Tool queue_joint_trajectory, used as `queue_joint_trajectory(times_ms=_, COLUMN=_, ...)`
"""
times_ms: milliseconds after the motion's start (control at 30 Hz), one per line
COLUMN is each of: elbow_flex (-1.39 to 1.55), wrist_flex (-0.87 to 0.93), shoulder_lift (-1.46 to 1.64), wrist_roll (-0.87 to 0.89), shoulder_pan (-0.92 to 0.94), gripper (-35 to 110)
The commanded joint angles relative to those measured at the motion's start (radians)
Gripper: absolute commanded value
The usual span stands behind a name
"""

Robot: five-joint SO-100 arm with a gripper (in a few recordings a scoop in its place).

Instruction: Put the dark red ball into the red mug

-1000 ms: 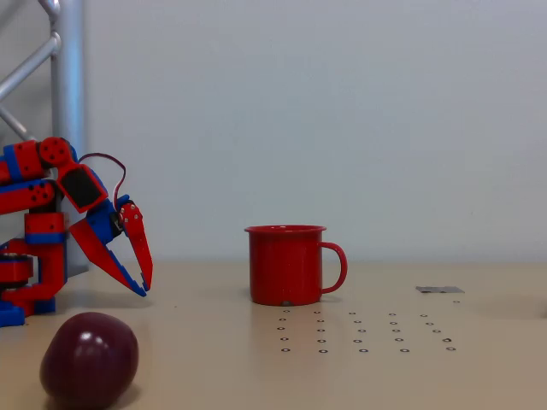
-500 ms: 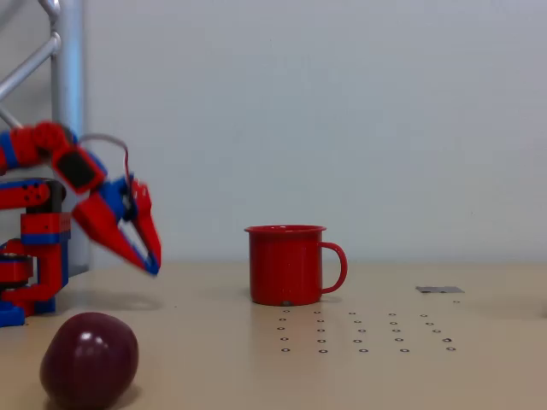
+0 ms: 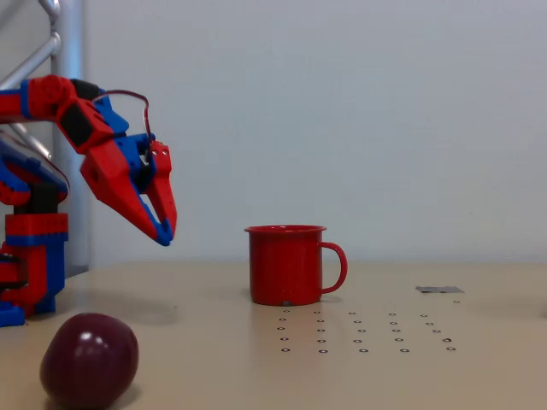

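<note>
Upright, red mug (image 3: 286,265) on table (image 3: 479,359), interior hidden; dark red ball (image 3: 89,359) outside; hand (image 3: 164,232) closed, empty.

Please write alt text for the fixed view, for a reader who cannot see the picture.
A red-and-blue robot gripper hangs in the air at the left, fingers pointing down and nearly together, holding nothing. A dark red ball lies on the beige table in the near left corner. A red mug stands upright mid-table, its handle to the right.

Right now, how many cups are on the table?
1. The red mug stands upright near the middle of the table, handle to the right in the fixed view, right of the dark red ball.
</note>
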Motion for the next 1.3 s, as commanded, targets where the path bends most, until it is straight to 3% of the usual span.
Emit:
queue_joint_trajectory(times_ms=0, elbow_flex=-0.181, wrist_flex=0.005, shoulder_lift=-0.069, wrist_roll=-0.025, shoulder_pan=0.044, gripper=-2)
queue_joint_trajectory(times_ms=400, elbow_flex=-0.362, wrist_flex=-0.066, shoulder_lift=-0.255, wrist_roll=-0.048, shoulder_pan=0.147, gripper=17)
queue_joint_trajectory(times_ms=600, elbow_flex=-0.31, wrist_flex=-0.074, shoulder_lift=-0.316, wrist_roll=-0.247, shoulder_pan=0.227, gripper=32)
queue_joint_trajectory(times_ms=767, elbow_flex=-0.247, wrist_flex=-0.19, shoulder_lift=-0.347, wrist_roll=-0.146, shoulder_pan=0.27, gripper=37)
queue_joint_trajectory(times_ms=1267, elbow_flex=-0.227, wrist_flex=-0.571, shoulder_lift=-0.508, wrist_roll=-0.242, shoulder_pan=0.551, gripper=40)
